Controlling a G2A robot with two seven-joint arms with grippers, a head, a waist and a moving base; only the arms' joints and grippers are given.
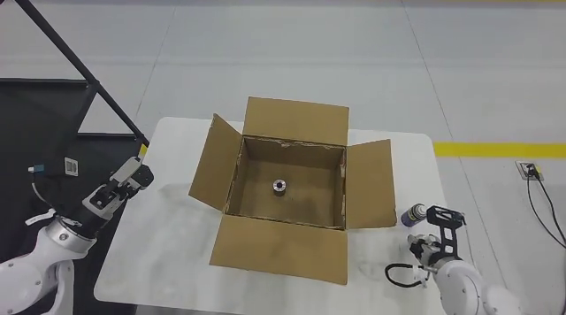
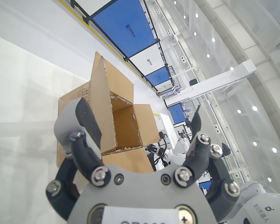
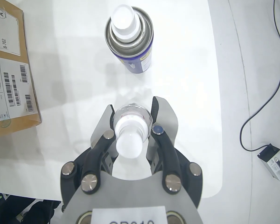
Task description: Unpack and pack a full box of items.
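One white table (image 3: 72, 47) on grey floor (image 1: 309, 49); left tool (image 2: 141, 115) gapes empty, right tool (image 3: 133, 108) opens around a clear bottle (image 3: 130, 136).

The top view looks down from above the arms on the whole bench (image 1: 177, 226) and the open box (image 1: 292, 122). The left wrist view sits low, facing sideways past its claw (image 2: 140, 108) to the same box. The right wrist view looks straight down, close over the bench, with one box flap at its edge.
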